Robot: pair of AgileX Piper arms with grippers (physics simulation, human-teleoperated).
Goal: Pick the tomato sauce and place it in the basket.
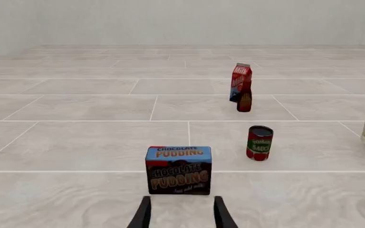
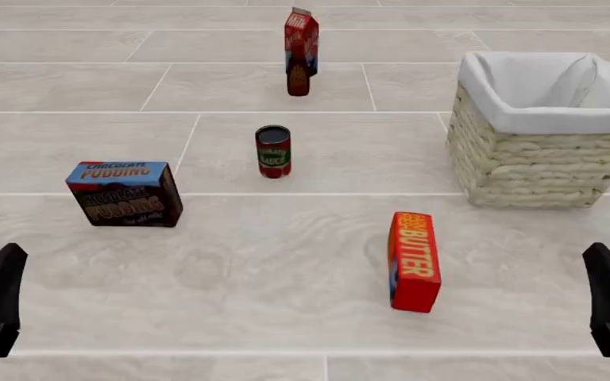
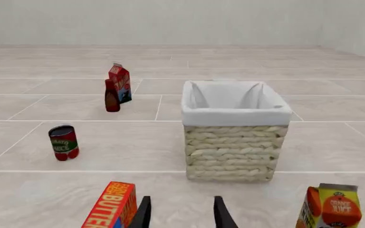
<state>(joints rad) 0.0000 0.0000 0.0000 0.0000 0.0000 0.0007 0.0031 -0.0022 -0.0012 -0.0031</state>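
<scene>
Both arms idle at the near edge, tomato sauce untouched on the surface.

The basket [image 2: 543,135], pale wicker with white lining, stands right of the tomato sauce [image 2: 273,152], well apart. The left gripper [image 1: 180,213] and right gripper [image 3: 180,213] have jaws parted, holding and touching nothing. The can stands upright: dark top, red label, green band, white lettering.

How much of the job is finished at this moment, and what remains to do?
Nothing looks done yet. The tomato sauce stands upright on the table, apart from the basket, whose lining holds nothing that shows. Nothing is in hand: the left gripper and the right gripper are open and hold nothing. Everything is left: reaching the can, grasping it, carrying it over and releasing it in the basket.
</scene>
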